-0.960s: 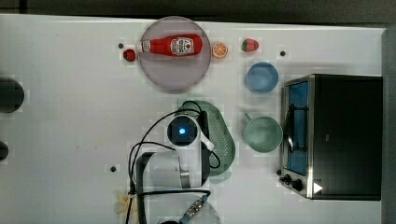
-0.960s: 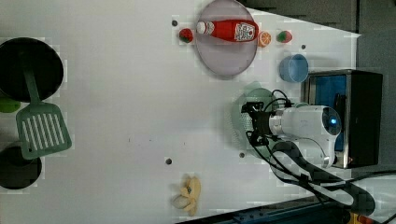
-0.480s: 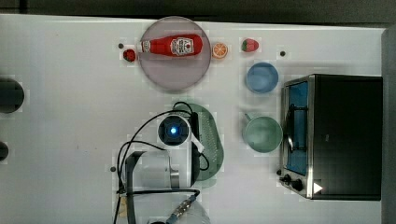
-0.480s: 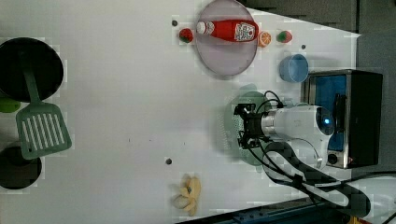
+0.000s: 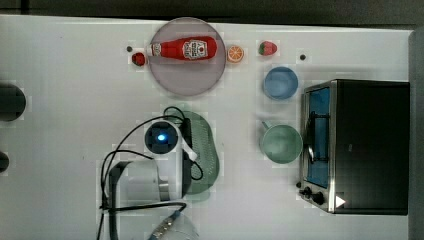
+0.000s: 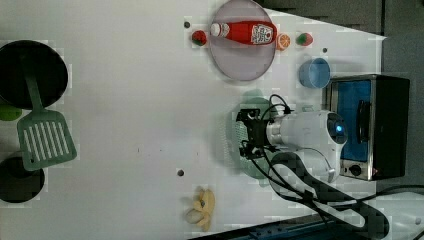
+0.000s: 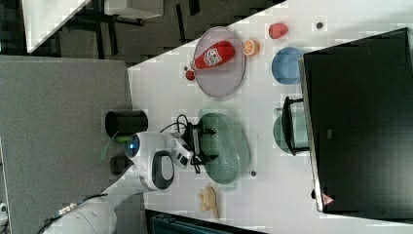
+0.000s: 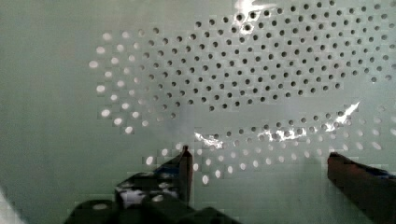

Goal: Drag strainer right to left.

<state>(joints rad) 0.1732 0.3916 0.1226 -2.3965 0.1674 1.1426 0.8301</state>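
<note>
Black round pots [image 5: 10, 101]: far left edge in the top view; well apart from the work.
Red ketchup bottle [image 5: 185, 49]: lying on round grey plate [image 5: 187, 82], upper middle; small red fruit [image 5: 138, 59] just beside the plate's left.
White arm w/ blue light [image 5: 161, 138]: over the top view's left part of the strainer; cables looping off it.
Gripper [image 8: 259, 161]: fingers wide apart, holding nothing; in the wrist view both dark tips sit down inside the perforated bowl; contact w/ the wall can't be told.
Pale green oval plastic strainer w/ small holes [image 5: 205, 150]: mid-table in the top view, below the plate, left of the mug; partly under the arm.
Orange slice [image 5: 235, 53], strawberry [image 5: 268, 48]: right of the plate.
Small blue bowl [image 5: 280, 82]; smooth green mug [image 5: 281, 143]: right of the strainer, apart from it.
Black toaster oven [image 5: 357, 145]: far right.
Step (judged): drag in hand; fingers hooked in the bowl.
Next (judged): keep tips low inside, pull steadily to the top view's left; path there bare.
</note>
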